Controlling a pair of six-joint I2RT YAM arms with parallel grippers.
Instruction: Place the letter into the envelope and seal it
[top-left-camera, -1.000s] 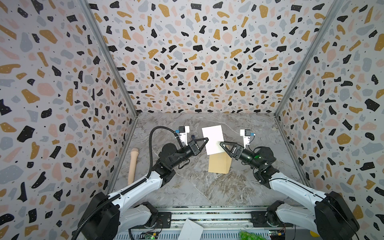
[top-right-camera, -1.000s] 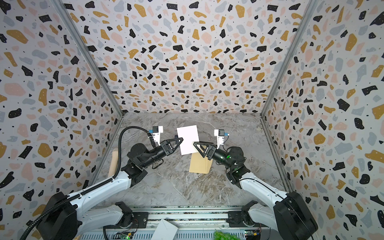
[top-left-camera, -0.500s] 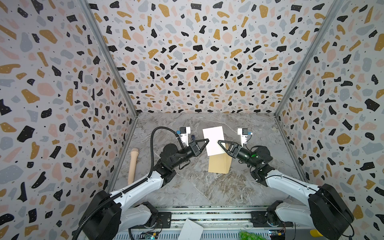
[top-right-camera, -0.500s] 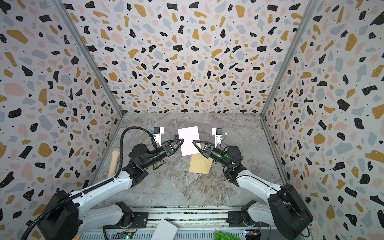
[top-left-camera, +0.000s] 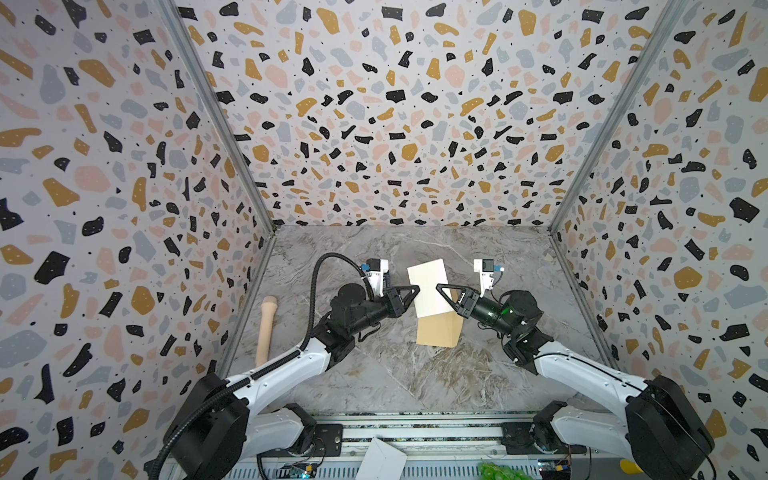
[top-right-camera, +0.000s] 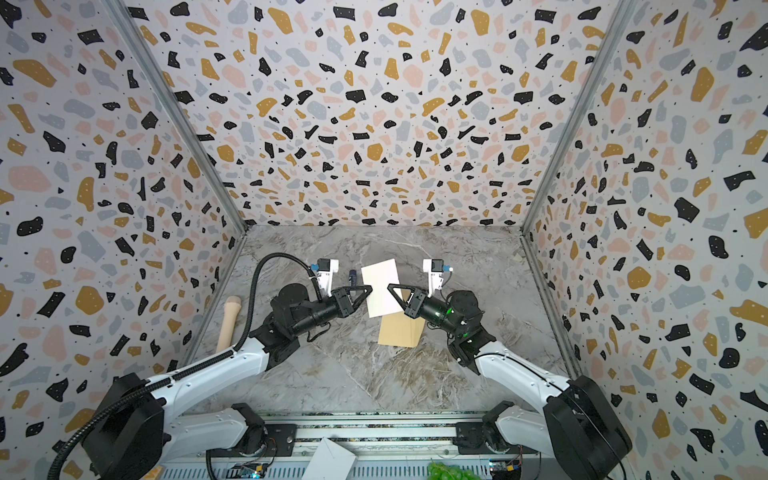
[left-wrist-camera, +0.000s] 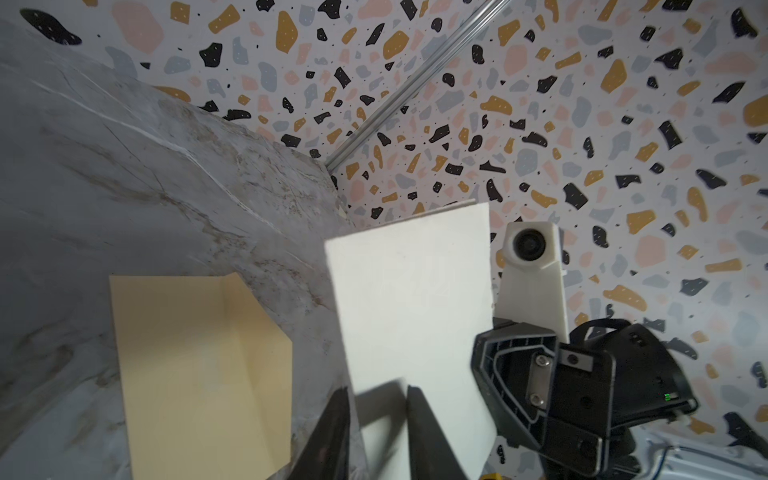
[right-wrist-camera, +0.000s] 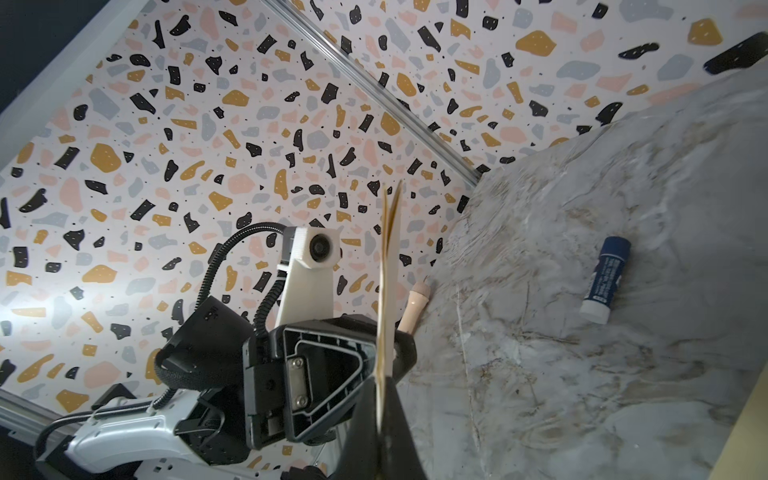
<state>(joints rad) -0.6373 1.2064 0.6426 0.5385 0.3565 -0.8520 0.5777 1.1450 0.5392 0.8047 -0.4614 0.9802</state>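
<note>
The letter (top-left-camera: 430, 286) is a cream-white sheet held up in the air above the table, its plain side facing the left wrist view (left-wrist-camera: 411, 291). My right gripper (top-left-camera: 438, 286) is shut on its right edge. The right wrist view shows the sheet edge-on (right-wrist-camera: 388, 257) pinched between the fingers (right-wrist-camera: 380, 380). My left gripper (top-left-camera: 415, 289) is at the sheet's left edge with its jaws apart, and that edge runs between the two fingers (left-wrist-camera: 376, 399). The tan envelope (top-left-camera: 439, 330) lies flat on the marble table just below the letter, with its flap folded open (left-wrist-camera: 195, 353).
A wooden stick (top-left-camera: 266, 324) lies along the left wall. A blue and white glue stick (right-wrist-camera: 606, 278) lies on the table behind the left gripper (top-right-camera: 352, 274). A white folded paper (top-left-camera: 382, 459) and something green (top-left-camera: 498, 471) sit at the front rail.
My right gripper has moved in and shut on the letter's right edge. My left gripper's jaws, shut on the left edge before, have parted.
</note>
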